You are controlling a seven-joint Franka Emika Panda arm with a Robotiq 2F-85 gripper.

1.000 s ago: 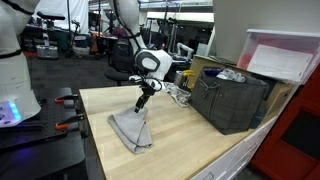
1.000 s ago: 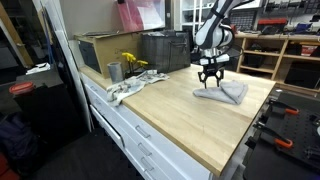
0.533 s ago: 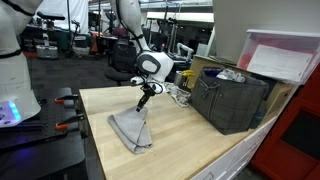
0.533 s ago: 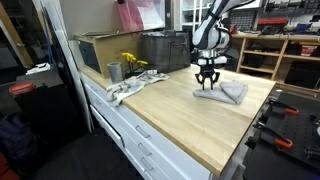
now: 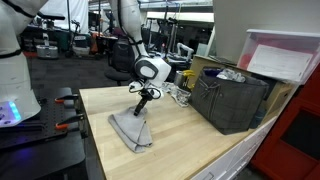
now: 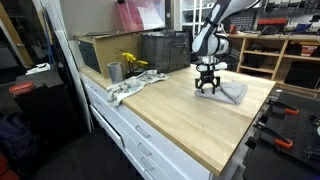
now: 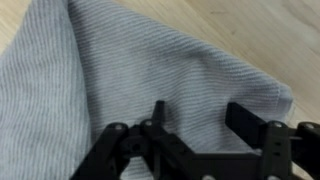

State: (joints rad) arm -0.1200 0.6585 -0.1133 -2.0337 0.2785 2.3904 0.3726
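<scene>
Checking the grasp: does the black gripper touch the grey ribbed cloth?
Cannot tell: the wrist view shows the black gripper over the grey ribbed cloth, neither contact nor gap plainly.

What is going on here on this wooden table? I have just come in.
A robot arm is working over a grey cloth that lies bunched on the wooden table. Its gripper points down at one end of the cloth. In the wrist view the fingers stand apart, with fabric showing between them and not pinched. Whether they touch it is unclear. A dark crate stands further along the table.
</scene>
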